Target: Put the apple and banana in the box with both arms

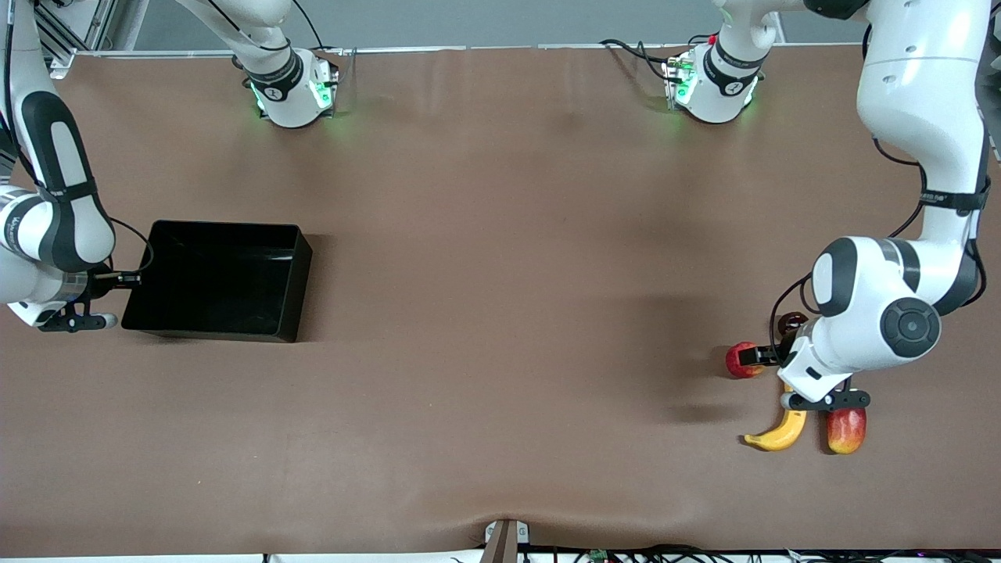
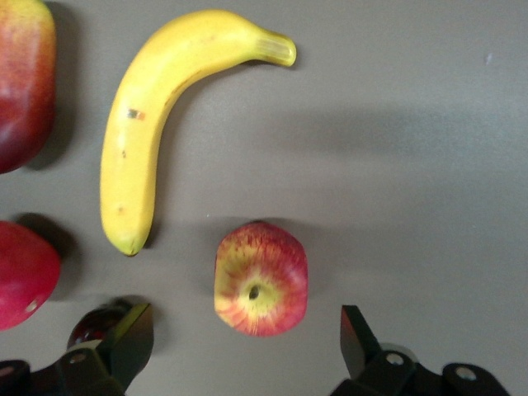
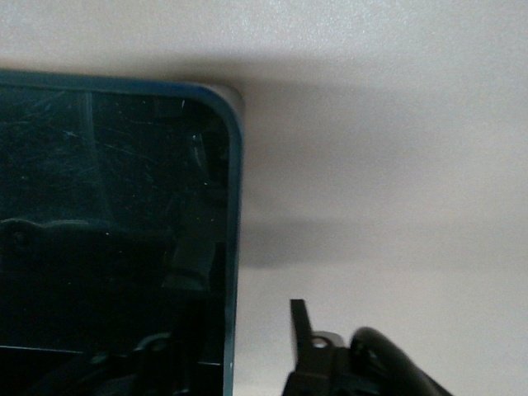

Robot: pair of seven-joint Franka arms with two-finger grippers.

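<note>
The apple (image 2: 261,278), red with yellow streaks, lies on the table between the spread fingers of my open left gripper (image 2: 245,338), which hangs just above it. In the front view the apple (image 1: 740,360) peeks out beside this gripper (image 1: 757,357). The banana (image 2: 148,124) lies next to the apple, and nearer to the front camera (image 1: 778,432). The black box (image 1: 223,281) stands at the right arm's end of the table. My right gripper (image 3: 227,346) is open, with one finger on each side of the box's end wall (image 3: 233,247), and is empty; it also shows in the front view (image 1: 129,279).
A red-and-yellow mango (image 1: 846,428) lies beside the banana, toward the left arm's end. A plain pinkish-red fruit (image 2: 25,276) and a small dark fruit (image 2: 95,322) lie close to one left finger. The left arm's wrist (image 1: 876,313) hangs over these fruits.
</note>
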